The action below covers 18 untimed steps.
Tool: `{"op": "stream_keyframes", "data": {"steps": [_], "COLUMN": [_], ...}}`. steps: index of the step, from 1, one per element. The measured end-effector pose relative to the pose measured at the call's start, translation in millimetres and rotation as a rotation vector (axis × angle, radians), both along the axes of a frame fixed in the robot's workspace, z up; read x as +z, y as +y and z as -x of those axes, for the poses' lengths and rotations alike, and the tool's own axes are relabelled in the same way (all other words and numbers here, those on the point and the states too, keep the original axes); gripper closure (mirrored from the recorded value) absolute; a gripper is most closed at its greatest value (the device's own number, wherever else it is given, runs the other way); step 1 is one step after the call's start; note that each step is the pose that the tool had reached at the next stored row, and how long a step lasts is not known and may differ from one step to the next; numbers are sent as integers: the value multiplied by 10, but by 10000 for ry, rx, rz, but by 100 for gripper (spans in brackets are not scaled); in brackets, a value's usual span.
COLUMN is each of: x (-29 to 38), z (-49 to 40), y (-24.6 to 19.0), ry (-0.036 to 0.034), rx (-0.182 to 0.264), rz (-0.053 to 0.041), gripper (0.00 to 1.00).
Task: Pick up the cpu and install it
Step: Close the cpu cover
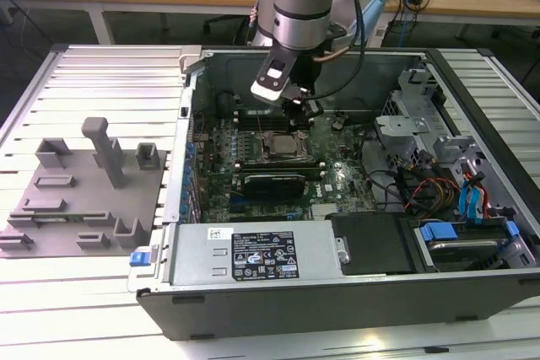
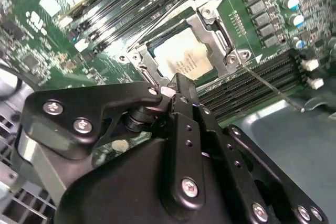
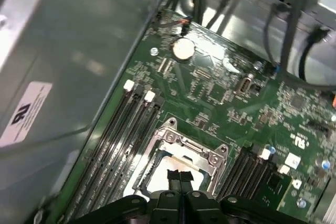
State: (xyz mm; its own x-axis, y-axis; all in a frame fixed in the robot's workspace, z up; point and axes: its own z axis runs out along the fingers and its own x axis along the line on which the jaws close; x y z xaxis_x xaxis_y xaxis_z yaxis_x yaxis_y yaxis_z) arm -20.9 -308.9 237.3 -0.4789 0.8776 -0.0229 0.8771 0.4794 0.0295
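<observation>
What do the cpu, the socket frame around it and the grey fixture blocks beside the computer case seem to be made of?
The cpu: metal lid, pale matt silver, faintly printed.
The socket frame: probably steel, bright with sharp glints and screws.
The fixture blocks: likely plastic, uniform matt grey with no shine.

No text readable. Print on the power supply label (image 1: 263, 257), the case-wall sticker (image 3: 26, 111) and the cpu (image 2: 184, 59) lid: all illegible.
</observation>
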Motion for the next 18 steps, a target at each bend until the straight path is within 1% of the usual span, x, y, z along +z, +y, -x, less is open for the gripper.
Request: {"op": "stream_keyframes", "data": {"steps": [4,7,9,10,11,12,13,15,17,18], "x": [-1,-2,-2,-2,-2,-2,-3,-3,-3,-3], "z": [0,0,0,0,0,0,0,0,0,0], "y": [0,0,0,0,0,0,0,0,0,0], "ry": [0,0,1,0,1,1,0,0,0,0], "rx": [1481,2724,3142,3438,3902,4527,4804,5207,5974,6160], "rz": [2,6,8,9,11,12,12,13,14,14], "gripper": [89,89,89,89,89,89,89,89,89,89]}}
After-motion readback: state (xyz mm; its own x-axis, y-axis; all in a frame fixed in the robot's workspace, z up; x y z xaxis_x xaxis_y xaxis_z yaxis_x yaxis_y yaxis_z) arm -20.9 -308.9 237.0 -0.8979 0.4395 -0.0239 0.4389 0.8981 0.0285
